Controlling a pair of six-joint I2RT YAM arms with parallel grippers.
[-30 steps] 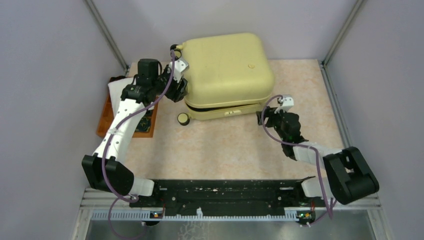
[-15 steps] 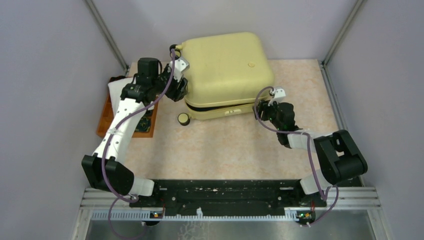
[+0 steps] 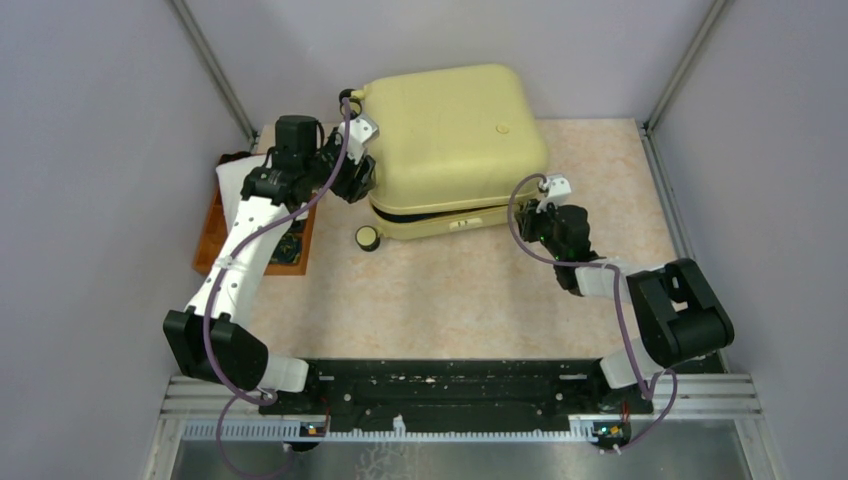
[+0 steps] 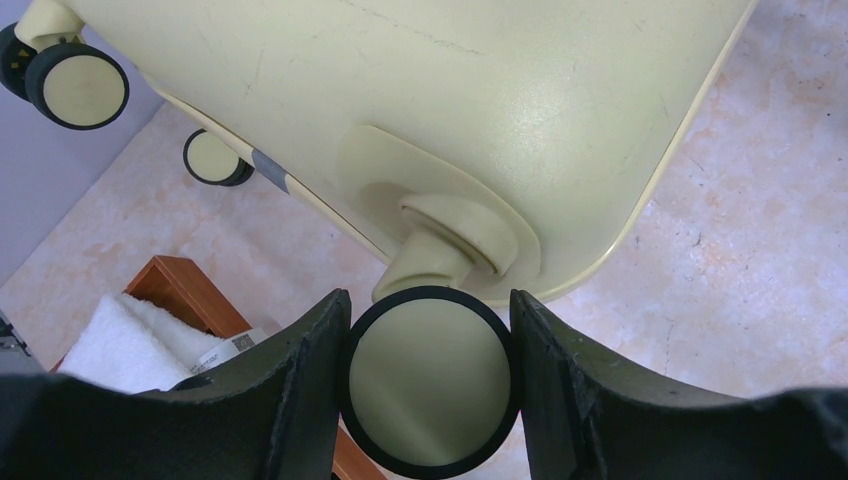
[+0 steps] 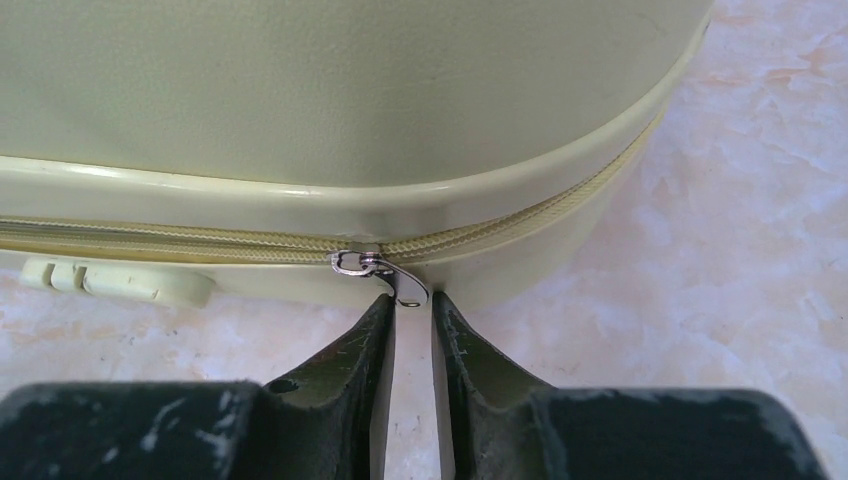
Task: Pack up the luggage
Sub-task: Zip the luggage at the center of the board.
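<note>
L gripper at luggage left corner, R gripper front.

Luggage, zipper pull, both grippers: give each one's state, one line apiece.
luggage: lying flat, lid down, dark gap along its front-left seam.
zipper pull: hanging at the fingertips of the right gripper.
left gripper: shut on a wheel.
right gripper: nearly closed; grip on the pull unclear.

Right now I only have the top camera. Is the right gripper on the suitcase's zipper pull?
Observer: From the right wrist, the zipper pull hangs with its end between the right gripper fingertips, jaws nearly together; whether it is pinched, I cannot tell.
Operator: What does the left gripper have?
Observer: The left gripper is clamped on a wheel of the luggage, with a finger against each side.
</note>
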